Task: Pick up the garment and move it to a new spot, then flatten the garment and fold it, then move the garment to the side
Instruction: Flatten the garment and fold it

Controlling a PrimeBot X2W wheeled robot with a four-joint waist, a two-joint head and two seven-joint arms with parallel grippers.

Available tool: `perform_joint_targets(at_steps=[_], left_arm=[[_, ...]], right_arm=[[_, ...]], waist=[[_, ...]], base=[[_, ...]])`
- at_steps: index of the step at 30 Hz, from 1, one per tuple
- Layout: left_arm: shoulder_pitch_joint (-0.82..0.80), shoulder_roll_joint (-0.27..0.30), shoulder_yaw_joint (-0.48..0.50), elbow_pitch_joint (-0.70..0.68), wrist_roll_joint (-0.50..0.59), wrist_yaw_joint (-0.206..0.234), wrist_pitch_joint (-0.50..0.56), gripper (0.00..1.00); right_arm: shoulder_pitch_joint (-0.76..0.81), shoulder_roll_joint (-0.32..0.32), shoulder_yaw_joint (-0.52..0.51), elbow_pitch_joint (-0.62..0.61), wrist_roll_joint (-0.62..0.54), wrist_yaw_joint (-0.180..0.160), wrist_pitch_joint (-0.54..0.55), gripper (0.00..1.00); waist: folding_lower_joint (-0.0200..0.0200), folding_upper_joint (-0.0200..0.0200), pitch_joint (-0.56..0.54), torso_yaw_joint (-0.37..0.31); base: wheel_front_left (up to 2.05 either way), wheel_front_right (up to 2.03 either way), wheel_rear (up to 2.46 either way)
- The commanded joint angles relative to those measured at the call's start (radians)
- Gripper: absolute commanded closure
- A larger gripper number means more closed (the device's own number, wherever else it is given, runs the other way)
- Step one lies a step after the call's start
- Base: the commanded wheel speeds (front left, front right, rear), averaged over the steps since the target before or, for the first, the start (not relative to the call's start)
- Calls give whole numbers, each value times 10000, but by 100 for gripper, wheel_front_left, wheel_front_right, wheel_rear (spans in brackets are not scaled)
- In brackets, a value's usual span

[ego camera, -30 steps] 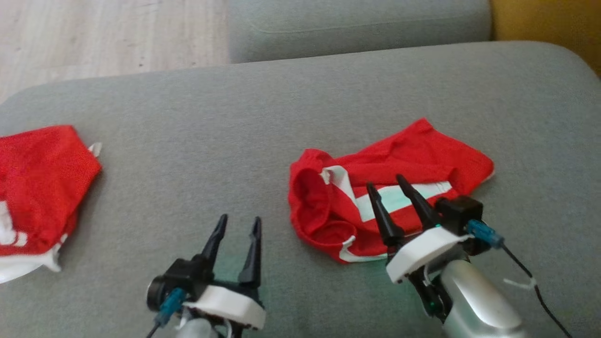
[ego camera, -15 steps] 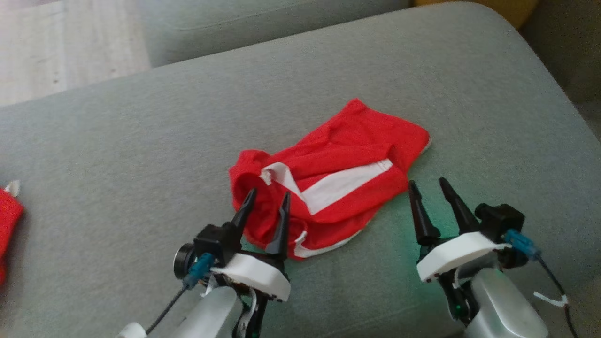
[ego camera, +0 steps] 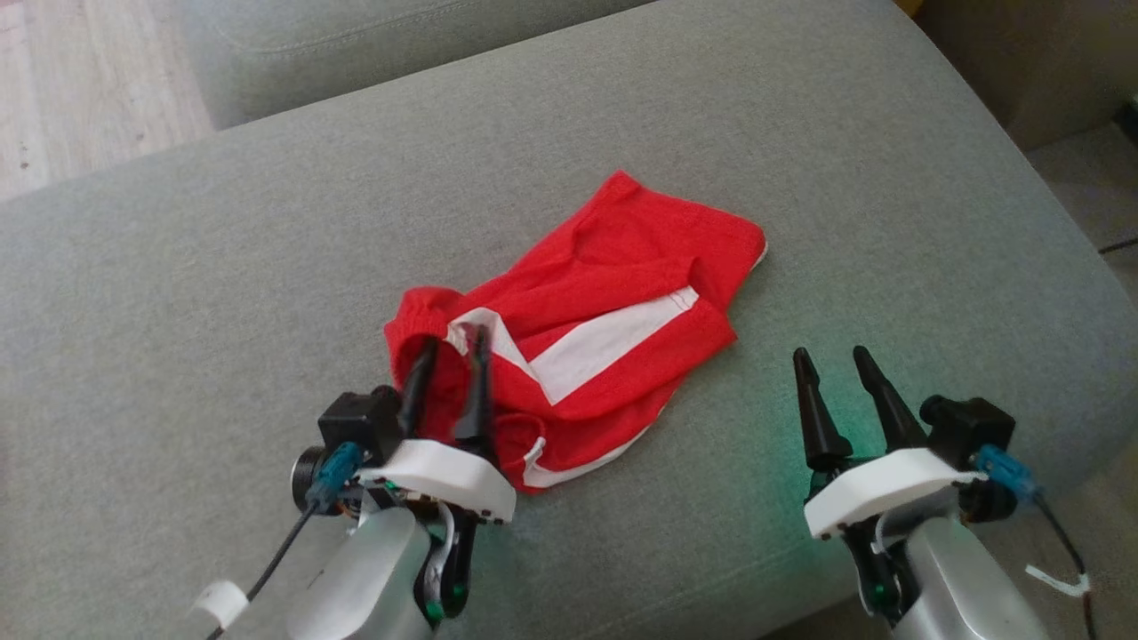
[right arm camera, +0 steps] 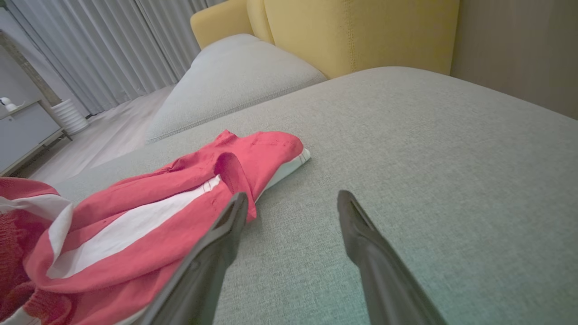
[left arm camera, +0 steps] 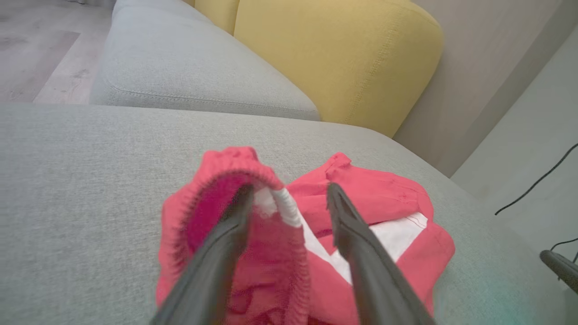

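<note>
Fingers [ego camera: 416, 387] of the left gripper [ego camera: 455, 338] are held apart and are set astride the elastic waistband [left arm camera: 235, 162] of the garment [ego camera: 613, 284]. One finger is seen inside the waist opening and the other outside it, over the white stripe [ego camera: 605, 342] (the band lies loose in the gap between them). The garment, a pair of red shorts, is laid crumpled near the middle of the grey sofa cushion [ego camera: 222, 267], with its waist end turned toward the robot's left. The right gripper [ego camera: 832, 356] is held over bare cushion near the garment's right edge, apart from the cloth, its fingers likewise spread. A yellow backrest [left arm camera: 338, 58] and a wooden floor [ego camera: 62, 98] are seen beyond the cushion
</note>
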Motion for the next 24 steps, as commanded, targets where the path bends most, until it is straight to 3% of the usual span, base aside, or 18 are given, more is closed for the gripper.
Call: perform_joint_targets(at_steps=[1, 2, 3, 11, 19, 21, 22, 24], left_arm=[[-405, 35, 356, -227, -88, -39, -53, 78], [-387, 35, 367, -243, -118, -86, -53, 96], [-349, 35, 386, -280, -151, -132, -53, 100], [492, 35, 659, -6, -243, -590, -53, 100], [748, 48, 1042, 1622, -67, -1277, -53, 100], [734, 114, 1258, 2049, 38, -1403, -53, 52], [731, 171, 1391, 2174, 162, -1383, -53, 0], [786, 222, 1689, 2316, 402, -1291, -53, 0]], right_arm=[[-106, 82, 121, -344, 51, 40, -67, 0], [-85, 82, 67, -354, 58, 40, -67, 0], [-59, 82, -4, -366, 59, 40, -67, 0], [238, 83, -309, -406, 156, 40, -67, 0], [313, 83, -95, -428, 74, 40, -67, 0], [352, 83, -51, -480, -109, 40, -67, 0], [362, 83, -76, -518, -168, 40, -67, 0], [395, 83, -178, -624, -331, 40, -67, 0]], waist=[[-1, -1, -14, 100], [-1, -1, -31, 189], [-1, -1, -66, 308], [-1, -1, -739, 1533], [-1, -1, -1188, 1744], [-1, -1, -1256, 1740], [-1, -1, -1284, 1737], [-1, -1, -1334, 1732]], base=[[0, 0, 0], [0, 0, 0], [0, 0, 0], [0, 0, 0], [0, 0, 0], [0, 0, 0], [0, 0, 0], [0, 0, 0]])
